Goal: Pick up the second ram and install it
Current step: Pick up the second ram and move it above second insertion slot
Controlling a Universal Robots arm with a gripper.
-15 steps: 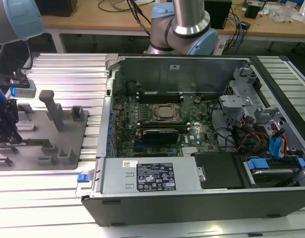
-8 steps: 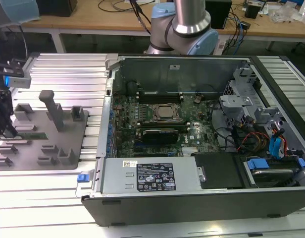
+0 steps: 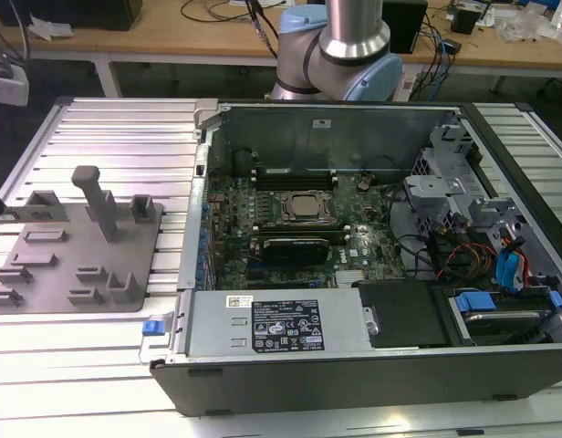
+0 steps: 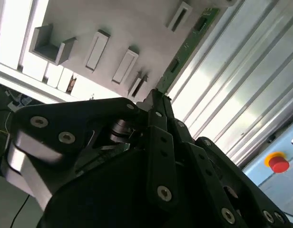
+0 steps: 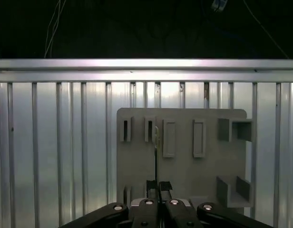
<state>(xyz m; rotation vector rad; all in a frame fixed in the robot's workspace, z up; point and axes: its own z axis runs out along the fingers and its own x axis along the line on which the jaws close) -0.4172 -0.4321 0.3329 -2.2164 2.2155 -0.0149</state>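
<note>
My gripper (image 4: 155, 100) is shut on the second ram (image 4: 187, 45), a long narrow green board with dark chips that sticks out past the fingertips. In the first wrist view the ram (image 5: 156, 147) shows edge-on as a thin line rising from the gripper (image 5: 158, 186). Both hang over the grey fixture plate (image 5: 184, 166) with its upright slots and blocks. In the exterior view that plate (image 3: 44, 274) lies at the left, beside the open computer case (image 3: 354, 365). Long dark memory slots (image 3: 295, 173) run beside the silver processor (image 3: 304, 208) on the motherboard.
The fixture plate and case rest on a ribbed aluminium table (image 3: 117, 137). A black expansion card (image 3: 304, 246), a power supply (image 3: 281, 324) and drive bays with cables (image 3: 482, 237) crowd the case. The arm's base (image 3: 340, 55) stands behind it. A red stop button (image 4: 278, 163) sits off the table.
</note>
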